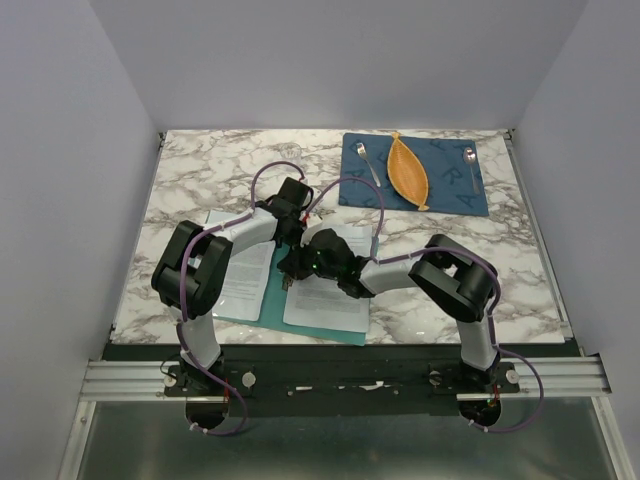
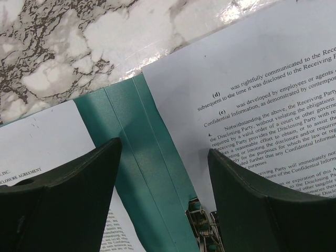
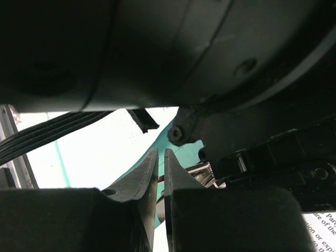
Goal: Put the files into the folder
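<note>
Crumpling threatens the white printed sheets (image 2: 262,79) in the open teal-green folder (image 2: 142,157) if your right gripper (image 3: 160,157), jaws near-shut beside the metal clip (image 2: 202,226), drags, while your left gripper (image 2: 164,149) hangs, jaws wide.

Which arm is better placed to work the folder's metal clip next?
Right, probably. The right gripper, jaws nearly closed, sits low, right beside the metal clip. The left gripper hangs open above the spine of the folder, with the clip only at the edge of its view.
</note>
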Motion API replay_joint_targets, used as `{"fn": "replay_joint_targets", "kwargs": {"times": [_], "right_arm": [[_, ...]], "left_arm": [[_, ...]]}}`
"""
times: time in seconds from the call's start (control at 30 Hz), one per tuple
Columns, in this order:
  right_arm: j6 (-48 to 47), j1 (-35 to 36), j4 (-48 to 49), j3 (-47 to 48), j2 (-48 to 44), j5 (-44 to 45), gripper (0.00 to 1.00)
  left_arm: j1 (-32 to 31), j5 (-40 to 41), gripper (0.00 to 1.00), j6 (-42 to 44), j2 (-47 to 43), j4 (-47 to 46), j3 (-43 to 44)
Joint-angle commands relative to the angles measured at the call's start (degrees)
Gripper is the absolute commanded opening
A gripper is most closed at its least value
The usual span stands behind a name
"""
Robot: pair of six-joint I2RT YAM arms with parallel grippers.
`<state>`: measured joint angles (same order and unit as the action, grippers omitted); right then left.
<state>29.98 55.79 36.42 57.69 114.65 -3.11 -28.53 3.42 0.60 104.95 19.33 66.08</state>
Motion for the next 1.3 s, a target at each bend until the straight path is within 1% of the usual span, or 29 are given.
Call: {"fn": "replay_joint_targets", "kwargs": {"times": [0.0, 0.27, 0.57, 0.73, 1.03, 1.07, 1.27], "right_arm": [[-0.62, 0.90, 1.98, -0.29, 1.19, -3.38, 0.16], [-2.12, 2.74, -0.82, -1.44, 2.07, -5.41, 0.13], [-3.08, 5.91, -1.27, -4.07, 3.30, -0.93, 0.10], [-1.68, 6.35, -1.09, -5.04, 4.70, 0.21, 0.08], [1.05, 6.35, -4.78, -5.31, 6.02, 2.76, 0.07], [1.22, 6.35, -5.04, -5.48, 6.20, 4.24, 0.07], [3.86, 5.38, -6.54, -5.31, 7.16, 5.14, 0.07]], "left_arm": [[-0.21, 0.45, 0.80, 1.07, -0.53, 3.25, -1.48], [-0.21, 0.62, 0.80, 0.89, -0.27, 3.17, -1.31], [-0.21, 0.53, 0.80, 1.07, -0.36, 3.43, -1.13], [-0.21, 0.45, 0.80, 1.33, -0.53, 3.43, -1.05], [-0.21, 0.27, 0.80, 1.68, -1.06, 3.52, -1.48], [-0.21, 0.44, 0.80, 1.68, -1.15, 3.43, -1.66], [-0.12, 0.36, 0.80, 2.04, -1.59, 3.17, -2.10]]}}
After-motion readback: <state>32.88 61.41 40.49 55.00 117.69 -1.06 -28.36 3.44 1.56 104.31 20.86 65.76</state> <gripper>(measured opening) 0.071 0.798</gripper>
